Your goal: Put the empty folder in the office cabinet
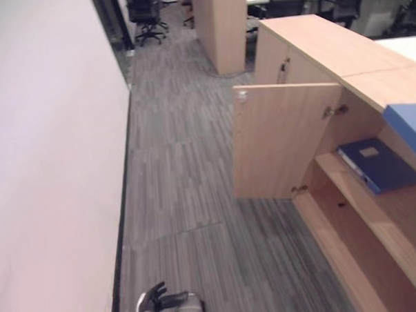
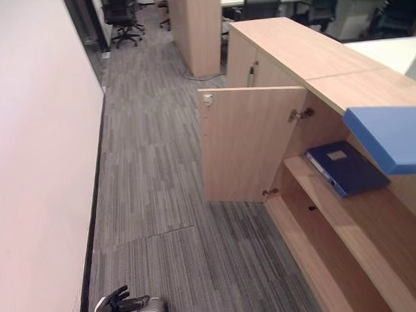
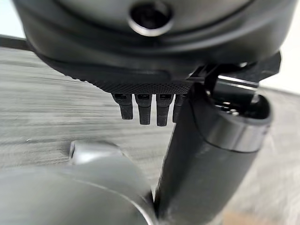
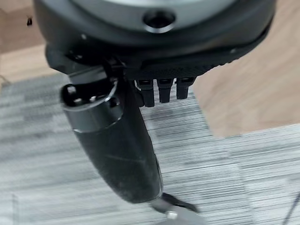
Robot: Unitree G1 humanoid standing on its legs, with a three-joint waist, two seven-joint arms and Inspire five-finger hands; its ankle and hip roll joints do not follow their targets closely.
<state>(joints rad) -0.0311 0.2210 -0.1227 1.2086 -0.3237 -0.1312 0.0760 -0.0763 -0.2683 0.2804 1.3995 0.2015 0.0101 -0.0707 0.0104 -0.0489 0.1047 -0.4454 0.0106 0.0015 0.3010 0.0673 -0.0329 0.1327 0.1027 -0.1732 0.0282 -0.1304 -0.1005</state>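
The wooden office cabinet stands at the right with its door swung open. A dark blue folder lies flat on the upper shelf inside. A lighter blue folder juts out from the cabinet's top edge above it. My left hand hangs low by the carpet at the lower left, far from the cabinet, its fingers relaxed and holding nothing. My right hand hangs over the carpet beside a wooden panel, thumb straight, also with nothing in it.
A long white wall runs along the left. Grey striped carpet lies between wall and cabinet. Farther back stand a tall wooden unit, black office chairs and desks.
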